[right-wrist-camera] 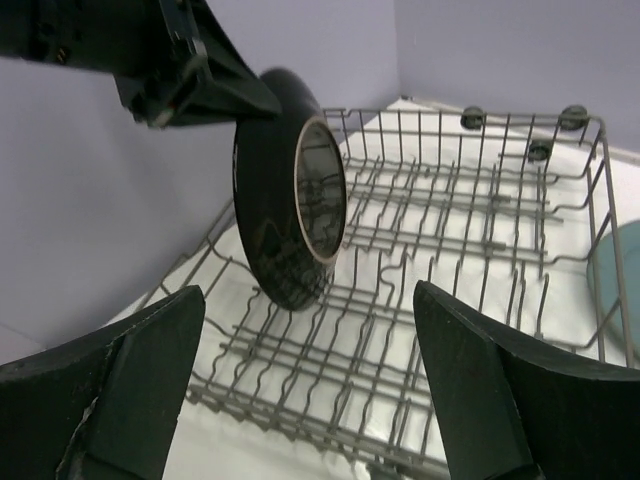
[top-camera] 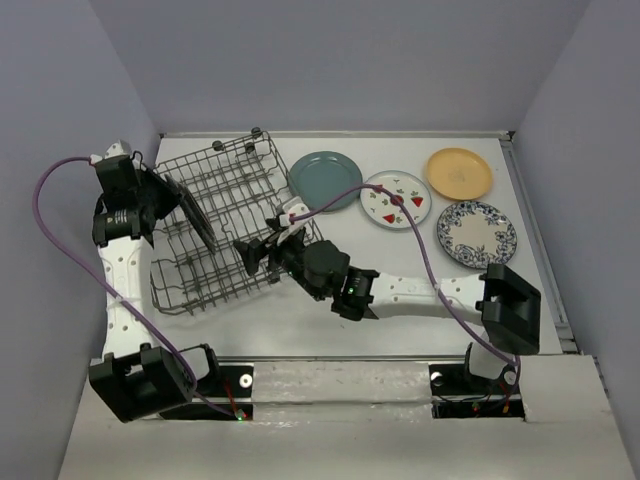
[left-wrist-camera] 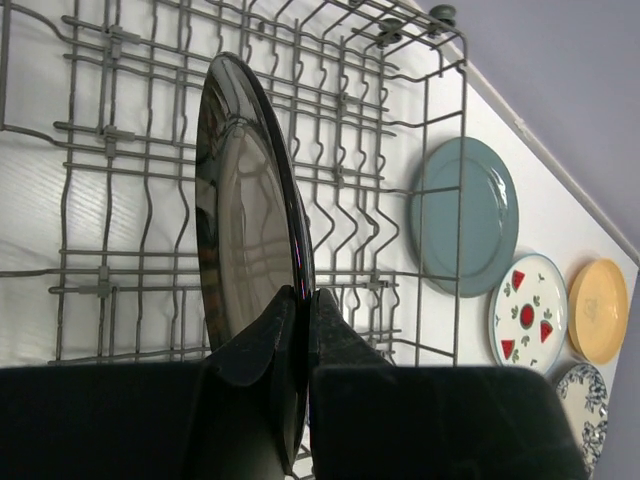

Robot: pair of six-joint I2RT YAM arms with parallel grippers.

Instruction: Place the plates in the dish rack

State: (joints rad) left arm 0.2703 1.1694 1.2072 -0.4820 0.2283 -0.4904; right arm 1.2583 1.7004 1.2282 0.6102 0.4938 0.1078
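Observation:
My left gripper (top-camera: 165, 200) is shut on the rim of the black-rimmed silver plate (top-camera: 197, 215) and holds it upright on edge over the left part of the dish rack (top-camera: 215, 153). In the left wrist view the jaws (left-wrist-camera: 305, 300) pinch the plate (left-wrist-camera: 245, 200) above the rack's wires (left-wrist-camera: 462, 150). My right gripper (top-camera: 255, 250) is open and empty at the rack's near right side; its view (right-wrist-camera: 310, 380) shows the plate (right-wrist-camera: 285, 200) low over the tines (right-wrist-camera: 500, 115). The teal (top-camera: 325, 180), watermelon (top-camera: 396, 199), yellow-orange (top-camera: 459, 173) and blue floral (top-camera: 476, 233) plates lie flat on the table.
The rack lies at an angle at the table's left, small black wheels (top-camera: 256, 131) at its far end. The teal plate touches or nearly touches the rack's right side. Grey walls enclose the table on the left, back and right.

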